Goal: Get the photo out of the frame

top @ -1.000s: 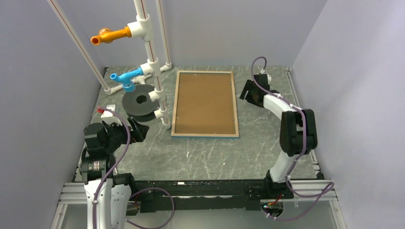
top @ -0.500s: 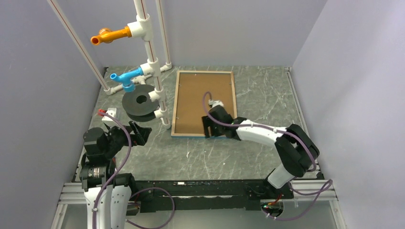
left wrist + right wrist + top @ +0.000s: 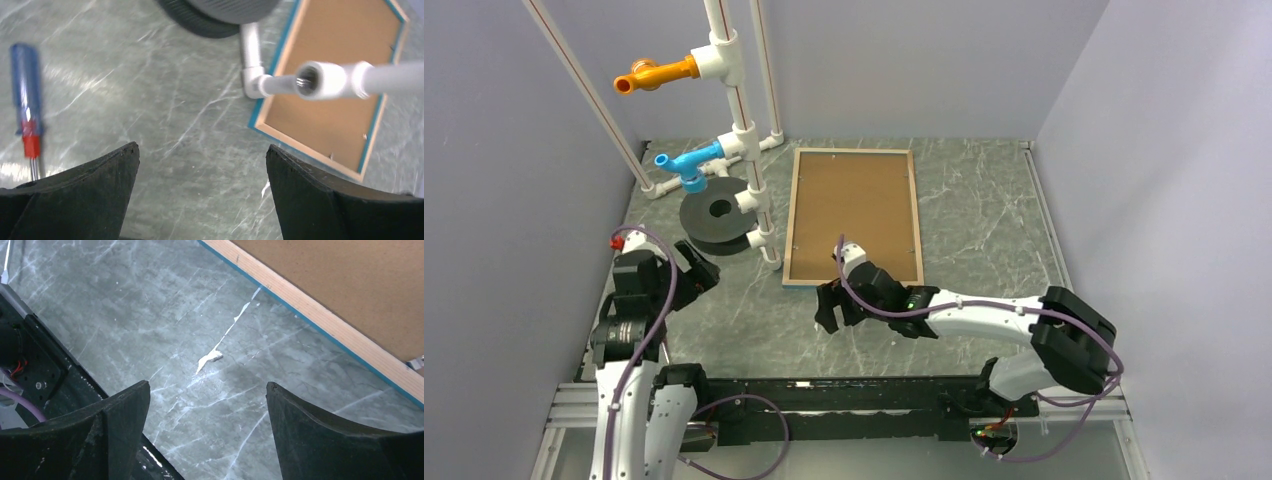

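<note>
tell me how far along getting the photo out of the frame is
Nothing done yet: the frame lies face down with the brown backing board seated in it, the photo hidden. In hand: the right fingers hover open and empty by the frame's near edge; the left fingers are open. Left: free the board, lift it, pull the photo.

Our left fingers (image 3: pixel 75 195) stand spread wide, holding nothing. Our right arm (image 3: pixel 984 306) lies stretched low toward the left, right fingers (image 3: pixel 320 435) likewise parted.

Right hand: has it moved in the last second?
Yes. The right hand has swung from beside the frame's far right corner across to its near edge, now over the table just in front of it.
</note>
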`<act>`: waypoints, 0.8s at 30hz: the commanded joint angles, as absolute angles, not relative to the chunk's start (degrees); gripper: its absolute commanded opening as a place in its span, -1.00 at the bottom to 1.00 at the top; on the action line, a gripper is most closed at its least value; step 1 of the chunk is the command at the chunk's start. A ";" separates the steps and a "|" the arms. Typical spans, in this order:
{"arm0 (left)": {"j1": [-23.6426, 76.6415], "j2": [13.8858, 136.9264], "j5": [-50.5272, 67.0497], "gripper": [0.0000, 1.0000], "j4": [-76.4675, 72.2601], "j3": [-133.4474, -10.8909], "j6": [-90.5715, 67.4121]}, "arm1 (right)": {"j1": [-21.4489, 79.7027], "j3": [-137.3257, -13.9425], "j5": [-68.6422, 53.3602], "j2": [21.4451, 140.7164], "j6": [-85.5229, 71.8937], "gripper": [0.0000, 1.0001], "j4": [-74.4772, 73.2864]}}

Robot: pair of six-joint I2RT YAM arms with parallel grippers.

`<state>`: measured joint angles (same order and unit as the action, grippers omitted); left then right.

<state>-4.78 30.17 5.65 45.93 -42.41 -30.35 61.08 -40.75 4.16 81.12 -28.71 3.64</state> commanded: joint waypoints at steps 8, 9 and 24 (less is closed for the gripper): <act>-5.71 33.51 -21.76 0.99 52.71 -36.14 -58.12 | 61.00 -42.86 11.34 67.92 -27.03 0.75 -7.97; -6.34 33.76 -22.53 0.99 52.84 -35.44 -58.71 | 61.00 -42.62 11.48 67.31 -26.99 0.75 -7.74; -13.20 45.66 -31.30 0.99 48.96 -32.65 -60.60 | 60.98 -38.76 9.85 63.17 -27.80 0.77 -8.21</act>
